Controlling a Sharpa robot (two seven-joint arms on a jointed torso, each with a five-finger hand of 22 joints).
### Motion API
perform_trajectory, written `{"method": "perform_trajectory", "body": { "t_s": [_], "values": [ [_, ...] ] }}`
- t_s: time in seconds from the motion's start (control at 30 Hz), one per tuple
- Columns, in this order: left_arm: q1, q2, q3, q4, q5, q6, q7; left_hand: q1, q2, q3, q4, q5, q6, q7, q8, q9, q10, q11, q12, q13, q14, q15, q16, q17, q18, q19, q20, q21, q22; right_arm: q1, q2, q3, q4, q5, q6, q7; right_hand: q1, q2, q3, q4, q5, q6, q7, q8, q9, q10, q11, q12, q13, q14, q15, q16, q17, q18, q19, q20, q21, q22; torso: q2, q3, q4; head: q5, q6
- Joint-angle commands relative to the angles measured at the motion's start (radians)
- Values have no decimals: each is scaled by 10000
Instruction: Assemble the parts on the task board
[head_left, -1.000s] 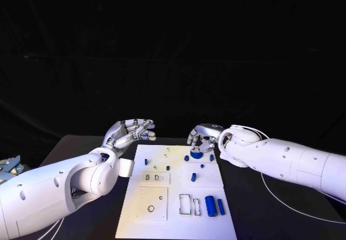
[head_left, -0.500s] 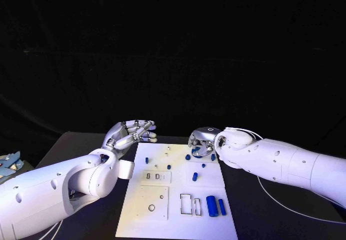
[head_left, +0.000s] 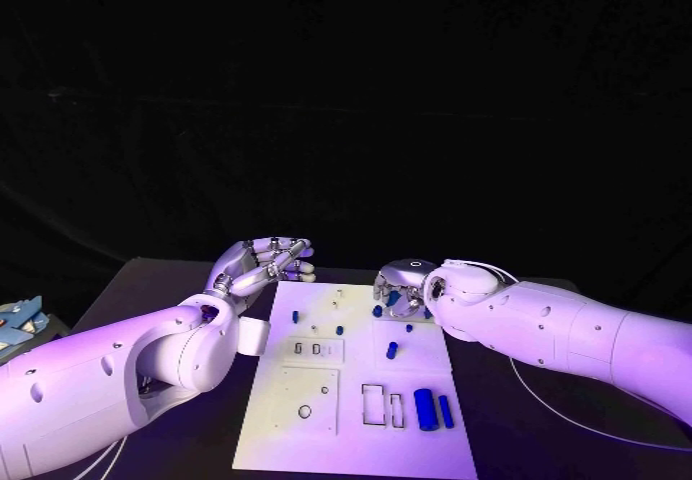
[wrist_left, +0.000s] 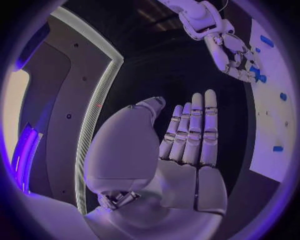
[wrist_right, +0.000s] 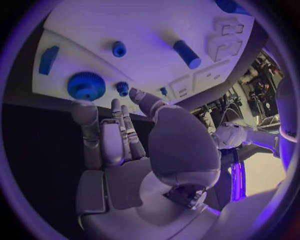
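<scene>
The white task board (head_left: 355, 420) lies in the middle of the black table. My right hand (head_left: 405, 284) hovers over its far right corner, fingers partly curled and holding nothing. Just past the fingertips (wrist_right: 83, 111) lies a blue gear (wrist_right: 86, 86), with a blue block (wrist_right: 47, 60), a small peg (wrist_right: 119, 48) and a blue cylinder (wrist_right: 187, 53) beyond it. My left hand (head_left: 268, 262) is raised beside the board's far left corner, palm flat, fingers straight (wrist_left: 195, 125) and empty. Two long blue cylinders (head_left: 424, 408) lie near the board's front right.
Small blue pegs (head_left: 338, 329) and a short cylinder (head_left: 391, 349) are scattered across the board's far half. Outlined recesses (head_left: 306, 403) sit in its near left part. A pale object (head_left: 18, 325) lies at the table's left edge. A white cable (head_left: 555, 410) curves along the table on the right.
My right hand has rolled and settled lower over the far right corner, now covering the blue gear in the head view. The left hand has barely moved.
</scene>
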Motion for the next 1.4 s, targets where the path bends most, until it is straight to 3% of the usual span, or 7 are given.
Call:
{"method": "perform_trajectory", "body": {
  "t_s": [0.03, 0.27, 0.6, 1.17, 1.4],
  "values": [
    [25, 4, 13, 24, 50, 200, -13, -72, -14, 25, -14, -50, -55, 96, -69, -14, -30, 40, -49, -4, -89, 16, -35, 10, 77, 28, 31, 37, 11, -38, 59, -1, -85, -129, 49, -110, 102, 21, 110, 19, -67, 81, 33, 30, 20, -24, 85, 79, 7, 312, 64, 79, 36, -78, 70, 26, 118, 88, 39, -11, 31, 7, -3],
    [30, -10, 14, 37, 51, 230, -43, -80, -9, 28, -14, -49, -67, 103, -80, -18, -44, 47, -54, -4, -101, 22, -48, 17, 76, 20, 34, 49, 18, -82, 151, -2, -272, -147, -87, -146, 100, -15, 140, 14, -149, 83, 59, 17, 32, -51, 105, 95, -2, 307, 81, 139, 77, -84, 67, 43, 176, 161, 112, -25, 87, -8, 1],
    [37, -36, 16, 50, 51, 257, -87, -82, -3, 34, -19, -47, -77, 109, -90, -21, -57, 53, -57, -4, -112, 27, -60, 25, 74, 12, 37, 62, 24, -100, 166, -1, -319, -165, -424, -205, 91, 68, 228, 70, -181, 125, 83, 19, 55, 9, 111, 164, 2, 309, 94, 225, 140, -102, 100, 62, 305, 336, 179, -41, 108, -7, 1],
    [42, -26, 17, 14, 51, 294, -147, -81, 4, 41, -23, -45, -84, 113, -97, -24, -68, 56, -59, -4, -119, 30, -67, 31, 74, 6, 38, 70, 29, -106, 231, 0, -400, -60, -344, -112, 70, 212, 395, 204, -261, 377, 33, 124, 158, 222, 53, 342, 26, 300, 63, 375, 223, -113, 102, 58, 479, 571, 243, -76, 118, 12, -34],
    [43, -29, 17, 11, 51, 296, -180, -79, 15, 51, -31, -45, -92, 118, -106, -26, -82, 61, -60, -4, -125, 33, -77, 41, 73, -3, 41, 85, 36, -155, 241, 0, -437, 20, -72, -88, 87, 229, 423, 209, -259, 422, 20, 147, 177, 254, 39, 367, 30, 303, 54, 405, 253, -119, 114, 51, 518, 627, 258, -82, 83, 19, -88]
  ]
}}
